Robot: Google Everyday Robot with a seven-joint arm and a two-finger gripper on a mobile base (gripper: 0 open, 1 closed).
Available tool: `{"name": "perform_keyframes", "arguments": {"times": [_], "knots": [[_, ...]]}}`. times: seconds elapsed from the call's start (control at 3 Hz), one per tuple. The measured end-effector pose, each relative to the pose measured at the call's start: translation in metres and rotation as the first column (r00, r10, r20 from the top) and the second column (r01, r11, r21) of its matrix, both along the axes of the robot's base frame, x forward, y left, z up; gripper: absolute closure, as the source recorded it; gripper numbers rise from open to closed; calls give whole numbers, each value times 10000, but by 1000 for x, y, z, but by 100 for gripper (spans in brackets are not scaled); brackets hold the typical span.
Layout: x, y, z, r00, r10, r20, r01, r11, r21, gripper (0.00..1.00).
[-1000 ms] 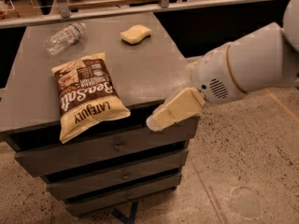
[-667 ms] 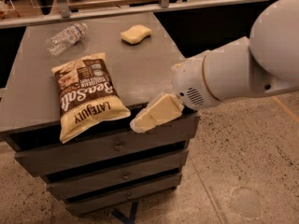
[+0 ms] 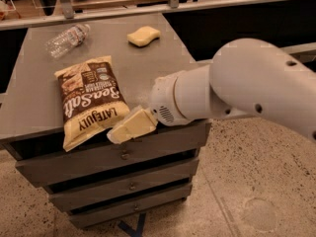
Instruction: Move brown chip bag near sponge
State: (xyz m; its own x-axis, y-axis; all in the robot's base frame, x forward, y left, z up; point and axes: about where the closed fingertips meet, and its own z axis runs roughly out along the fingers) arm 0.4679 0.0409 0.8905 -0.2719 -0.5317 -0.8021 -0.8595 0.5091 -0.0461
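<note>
Pincer (image 3: pixel 120 132) low at the front edge of the bench (image 3: pixel 29 107), cream and blocky, angled down and to the left from the round white wrist housing (image 3: pixel 170 105). Tip right at the lower right edge of the brown chip bag (image 3: pixel 91 100), touching or only just beside it, impossible to say which. Open or closed: cannot tell from this angle; nothing visibly gripped. Behind the wrist, a fat white arm (image 3: pixel 256 83) filling the right of the view, stretched past the bench's front right corner. Brown chip bag flat on the grey top, face up, towards the front left, lettering running across it, cream lower end at the front edge and perhaps slightly over it. Sponge (image 3: pixel 143 35) pale yellow, wavy-sided, towards the back of the bench and right of centre, well apart from the bag, bare grey top between the two. Clear plastic water bottle (image 3: pixel 67 39) on its side at the back left, near the sponge but not touching, cap end pointing up and to the right. Below the top, three shallow drawers (image 3: pixel 123 154) with small knobs. Speckled floor (image 3: pixel 256 191) to the right and below.
</note>
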Motion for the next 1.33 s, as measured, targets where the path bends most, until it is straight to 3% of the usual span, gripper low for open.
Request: {"name": "perform_keyframes", "arguments": {"times": [1.0,1.33], "knots": [[12,55,-30,9989,366,297,-369,9993,93,0],[12,68,-35,9973,658,312,-664,9976,202,17]]}}
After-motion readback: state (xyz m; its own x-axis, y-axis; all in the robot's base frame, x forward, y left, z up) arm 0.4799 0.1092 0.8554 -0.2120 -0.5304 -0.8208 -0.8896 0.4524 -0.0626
